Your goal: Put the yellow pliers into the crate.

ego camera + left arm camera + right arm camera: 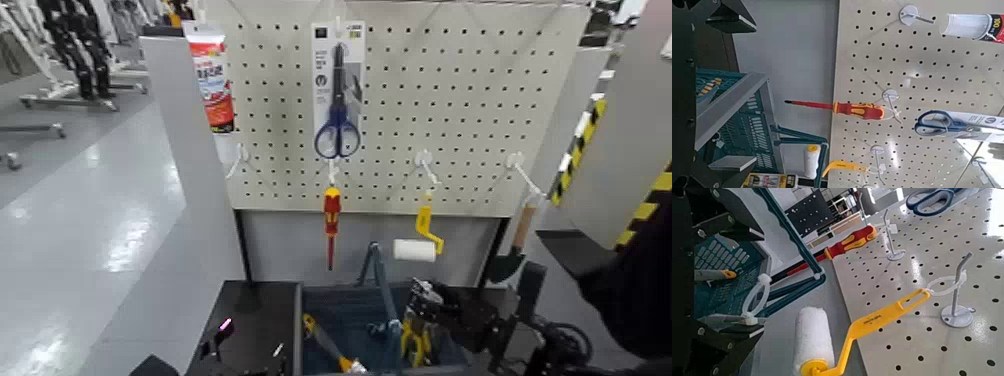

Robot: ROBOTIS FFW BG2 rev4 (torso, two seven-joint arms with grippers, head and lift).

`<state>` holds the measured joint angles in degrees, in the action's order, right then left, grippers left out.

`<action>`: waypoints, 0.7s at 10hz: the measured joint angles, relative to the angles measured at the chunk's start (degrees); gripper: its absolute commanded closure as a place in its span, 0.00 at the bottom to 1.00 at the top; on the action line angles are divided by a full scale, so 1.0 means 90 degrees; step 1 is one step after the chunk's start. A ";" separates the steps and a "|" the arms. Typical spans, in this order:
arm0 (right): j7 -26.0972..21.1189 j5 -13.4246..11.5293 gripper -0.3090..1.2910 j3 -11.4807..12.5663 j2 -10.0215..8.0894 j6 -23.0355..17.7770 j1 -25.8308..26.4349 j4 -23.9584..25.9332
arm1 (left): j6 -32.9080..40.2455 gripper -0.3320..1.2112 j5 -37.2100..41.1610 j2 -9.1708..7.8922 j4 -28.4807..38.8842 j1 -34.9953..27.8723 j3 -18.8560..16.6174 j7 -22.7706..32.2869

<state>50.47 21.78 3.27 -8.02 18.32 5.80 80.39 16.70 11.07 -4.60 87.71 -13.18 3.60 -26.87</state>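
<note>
The yellow pliers [415,342] lie low inside the crate [300,300], at its right end, yellow handles showing. My right gripper [425,305] hangs just above them, inside the crate's rim. In the right wrist view its fingers [727,227] stand wide apart, open, with the crate only at the view's left edge. The crate is dark blue-grey with an upright hoop handle [378,275]. My left gripper [719,86] waits left of the crate, open, facing the pegboard.
A slim yellow-handled tool [325,345] also lies in the crate. The pegboard [470,110] behind holds scissors [338,100], a red-and-yellow screwdriver [331,215] and a yellow-handled paint roller [420,245]. A black-and-yellow striped post [640,180] stands at the right.
</note>
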 measured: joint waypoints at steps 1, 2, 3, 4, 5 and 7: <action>0.0007 0.0005 0.21 -0.0004 -0.0004 -0.0001 -0.0003 0.0021 | 0.0000 0.30 0.0000 -0.0004 0.0000 0.0000 0.0000 -0.0001; 0.0014 0.0015 0.21 -0.0013 -0.0006 0.0000 -0.0008 0.0043 | 0.0000 0.30 0.0000 -0.0004 0.0000 0.0000 0.0000 -0.0001; 0.0025 0.0035 0.21 -0.0018 -0.0007 0.0004 -0.0009 0.0067 | 0.0000 0.30 0.0000 0.0000 0.0000 0.0000 0.0001 -0.0001; 0.0028 0.0053 0.21 -0.0017 -0.0007 0.0005 -0.0010 0.0101 | 0.0000 0.30 0.0000 0.0000 0.0000 0.0000 0.0002 -0.0001; 0.0024 0.0059 0.21 -0.0008 -0.0007 0.0001 -0.0020 0.0138 | 0.0000 0.30 0.0000 0.0002 0.0000 0.0000 0.0003 0.0000; -0.0360 0.0045 0.21 0.0017 0.0008 -0.0123 -0.0145 0.0360 | 0.0001 0.30 0.0000 0.0001 0.0000 0.0000 0.0007 -0.0002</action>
<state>47.22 22.19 3.43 -7.95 17.22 4.49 83.63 16.71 11.07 -4.59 87.71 -13.18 3.66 -26.89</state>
